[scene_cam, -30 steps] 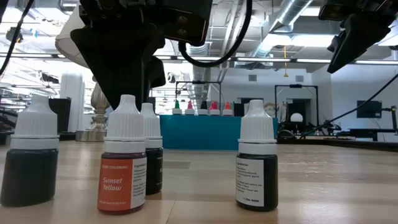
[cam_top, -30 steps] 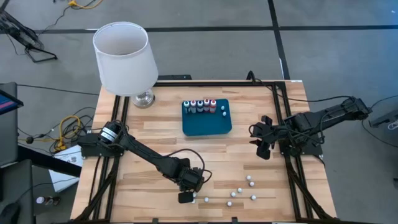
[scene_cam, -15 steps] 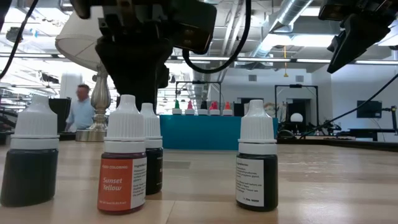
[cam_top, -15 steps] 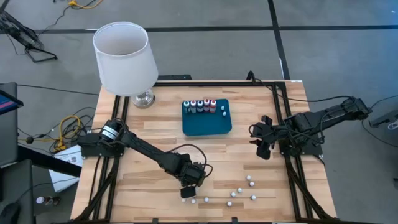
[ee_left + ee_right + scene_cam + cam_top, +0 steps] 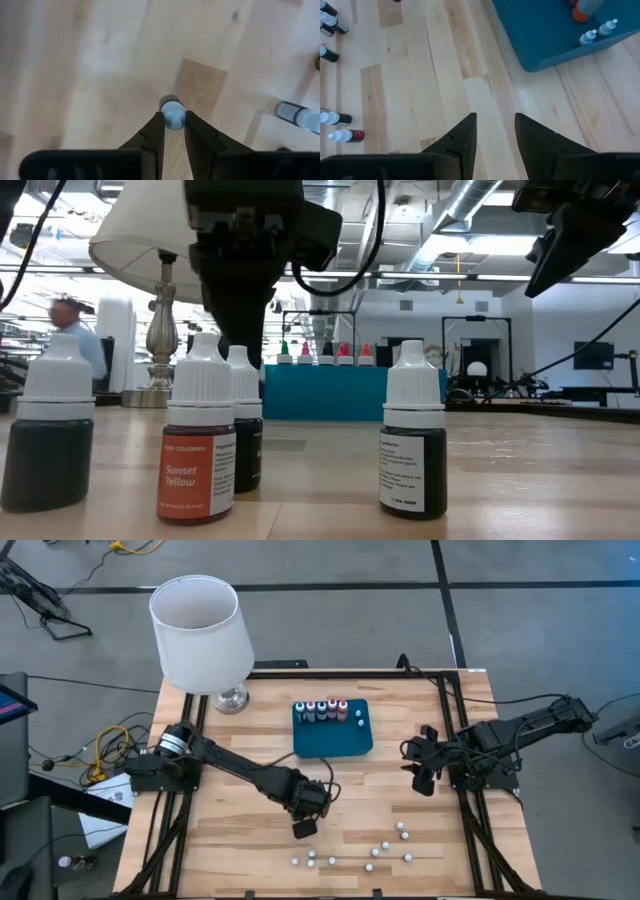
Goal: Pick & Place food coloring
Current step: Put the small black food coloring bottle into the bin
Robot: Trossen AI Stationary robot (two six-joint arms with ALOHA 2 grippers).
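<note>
Fingers of the left tool (image 5: 173, 131) pinch a small white-capped food coloring bottle (image 5: 172, 113) just above the pale wooden worktop (image 5: 240, 755), the cap seen end-on between the two dark tips. From above, the left arm reaches diagonally from the worktop's left edge toward its middle front, wrist bent down, with the left tool (image 5: 304, 827) hanging over bare wood a little behind the scattered bottles. Those loose white-capped bottles (image 5: 368, 853) stand in a loose cluster near the front edge, apart from the tool. At table height, an orange-labelled bottle marked Sunset Yellow (image 5: 198, 440) stands nearest, with dark bottles beside it, and the arm's dark body looms above them. A row of coloured bottles (image 5: 322, 710) stands along the back of the flat dark teal tray (image 5: 333, 741) at mid-worktop. The right arm waits folded at the right edge, its tool (image 5: 494, 132) spread apart over bare wood. A white-shaded lamp (image 5: 197, 632) stands at the back left corner.
</note>
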